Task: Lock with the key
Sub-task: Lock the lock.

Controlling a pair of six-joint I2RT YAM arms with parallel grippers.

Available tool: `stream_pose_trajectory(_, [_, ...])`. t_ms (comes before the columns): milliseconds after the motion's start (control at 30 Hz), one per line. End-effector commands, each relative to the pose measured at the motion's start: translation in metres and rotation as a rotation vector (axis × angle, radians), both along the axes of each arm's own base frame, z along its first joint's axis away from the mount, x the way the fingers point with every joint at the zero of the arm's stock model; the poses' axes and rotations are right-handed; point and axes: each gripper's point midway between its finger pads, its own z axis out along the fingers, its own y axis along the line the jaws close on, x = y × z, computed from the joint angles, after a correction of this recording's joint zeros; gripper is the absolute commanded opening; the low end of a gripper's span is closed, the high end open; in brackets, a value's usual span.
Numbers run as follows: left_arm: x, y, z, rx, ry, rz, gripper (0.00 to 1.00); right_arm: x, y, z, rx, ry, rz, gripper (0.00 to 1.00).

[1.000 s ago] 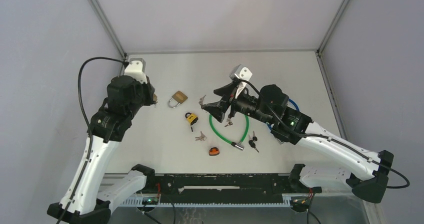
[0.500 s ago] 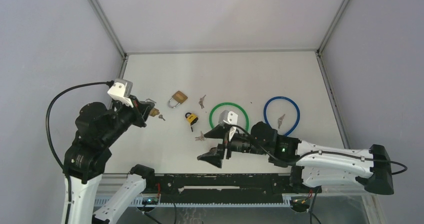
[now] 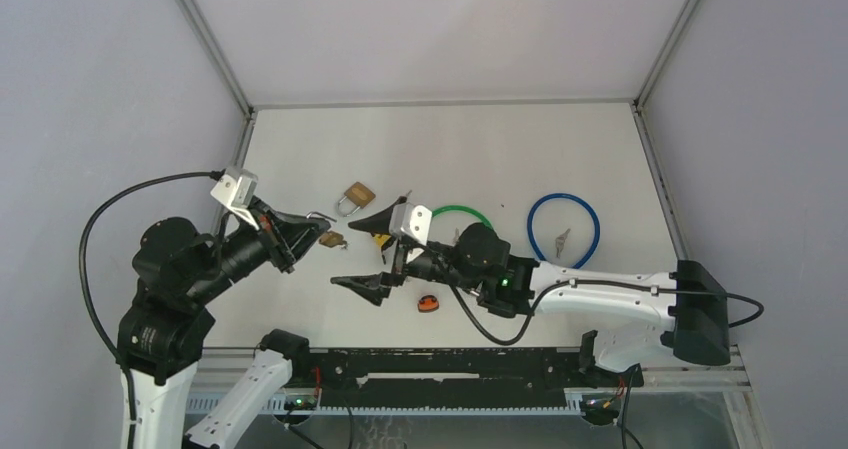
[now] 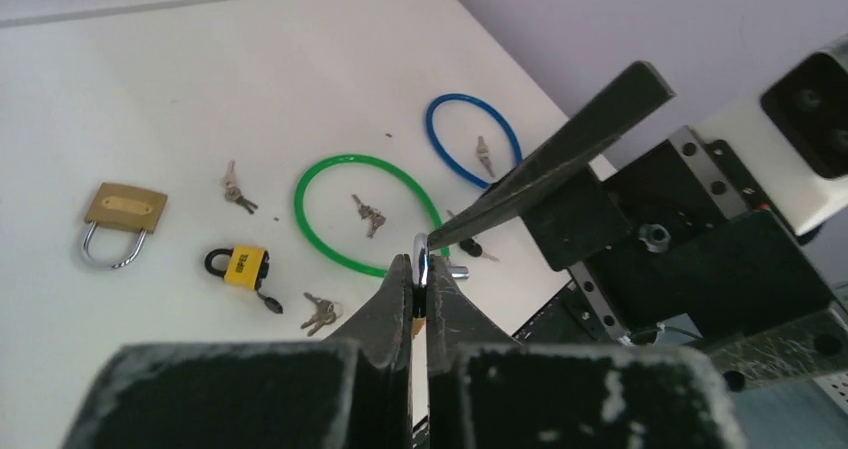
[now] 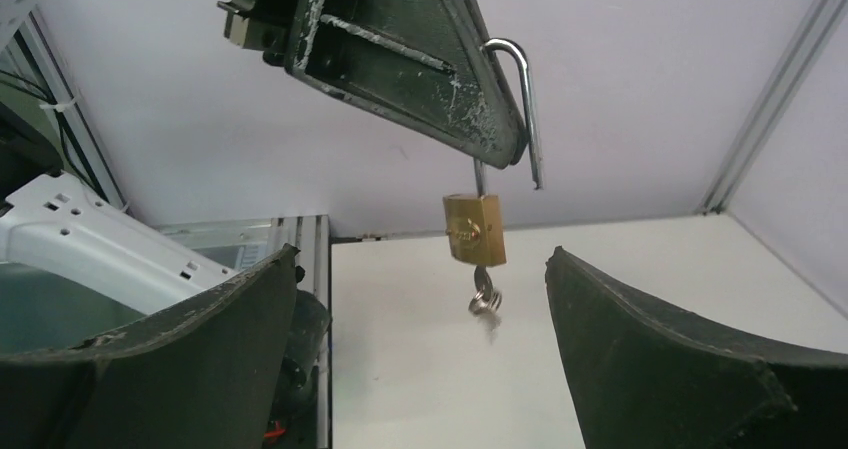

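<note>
Grey walls are enclosing the white worktop (image 3: 500, 149), where a green cable loop (image 3: 460, 212) and a blue cable loop (image 3: 563, 231) are lying. The left pincer (image 3: 312, 231) is clamping the open shackle (image 5: 525, 99) of a small brass padlock (image 5: 475, 229), holding it above the worktop with a key (image 5: 485, 299) dangling beneath. The right pincer (image 3: 372, 251) is gaping wide, facing the padlock without touching it.

Gold padlock (image 5: 474, 229), green loop (image 3: 458, 208), blue loop (image 3: 563, 196)
</note>
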Motion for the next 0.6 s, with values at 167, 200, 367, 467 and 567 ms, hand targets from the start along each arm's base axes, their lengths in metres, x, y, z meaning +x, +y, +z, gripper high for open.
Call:
stream_pose_trajectory(167, [-0.013, -0.012, 0.034, -0.069, -0.144, -0.096, 0.00, 0.013, 0.000, 0.044, 0.099, -0.068, 0.086, 0.87])
stream_pose_trajectory(200, [-0.012, -0.014, 0.032, -0.074, -0.134, -0.103, 0.00, 0.012, 0.001, 0.043, 0.097, -0.076, 0.096, 0.85])
stream_pose_trajectory(367, [-0.006, -0.019, 0.024, -0.089, -0.105, -0.119, 0.00, 0.015, 0.011, 0.038, 0.078, -0.072, 0.127, 0.73])
stream_pose_trajectory(467, [-0.004, -0.020, 0.023, -0.079, -0.117, -0.124, 0.00, 0.014, 0.014, 0.039, 0.097, -0.063, 0.153, 0.55])
stream_pose_trajectory(567, [-0.008, -0.019, 0.025, -0.078, -0.134, -0.127, 0.00, 0.009, 0.019, 0.038, 0.096, -0.057, 0.193, 0.39])
